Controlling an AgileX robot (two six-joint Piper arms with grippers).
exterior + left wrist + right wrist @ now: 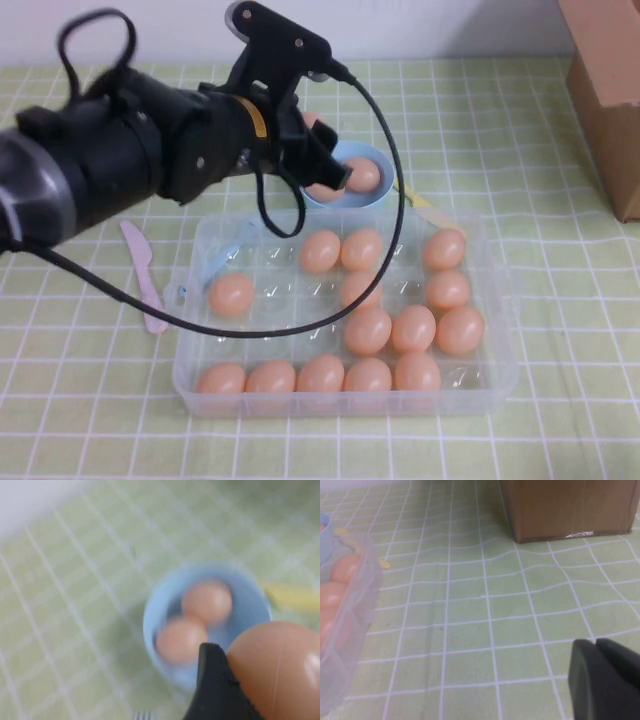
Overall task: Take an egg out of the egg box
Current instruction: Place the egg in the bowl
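1. Egg (280, 670) sits clamped in left gripper (325, 165), poised above the light-blue bowl (385, 195), apparently for release there, clear of the egg box (490, 385).
2. Right gripper (607, 680) is parked near the cardboard box (565, 507), fingers together, empty.

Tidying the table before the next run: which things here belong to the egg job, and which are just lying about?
In use:
egg, held by left gripper over blue bowl
egg box

Lying about:
cardboard box
pink knife
right gripper, parked above the cloth, fingers together
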